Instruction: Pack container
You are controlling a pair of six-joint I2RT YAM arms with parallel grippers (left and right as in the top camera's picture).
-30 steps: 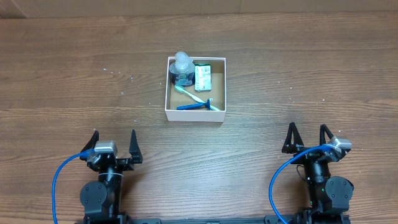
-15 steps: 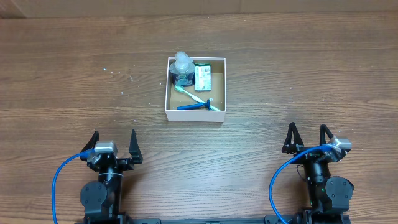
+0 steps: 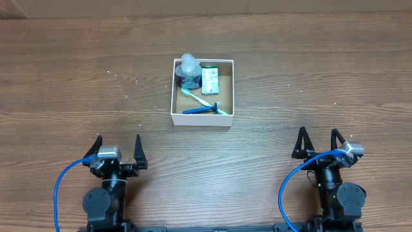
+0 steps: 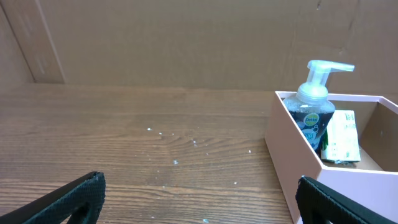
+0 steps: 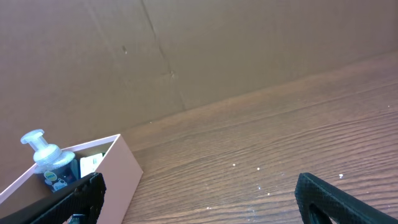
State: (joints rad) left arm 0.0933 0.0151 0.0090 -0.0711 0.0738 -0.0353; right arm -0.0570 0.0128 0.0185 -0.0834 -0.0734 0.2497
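Note:
The container (image 3: 228, 90) is a square white-walled box with a brown floor at the table's middle back. Inside lie a clear pump bottle (image 3: 189, 71), a green packet (image 3: 210, 80), a toothbrush (image 3: 196, 97) and a blue razor (image 3: 202, 110). The container also shows in the left wrist view (image 4: 298, 146) with the pump bottle (image 4: 314, 106), and in the right wrist view (image 5: 115, 171). My left gripper (image 3: 117, 149) is open and empty near the front left edge. My right gripper (image 3: 318, 142) is open and empty near the front right edge. Both are far from the container.
A brown cardboard wall (image 4: 186, 37) stands behind the wooden table (image 3: 309, 77). Blue cables (image 3: 64, 177) loop beside each arm base at the front edge.

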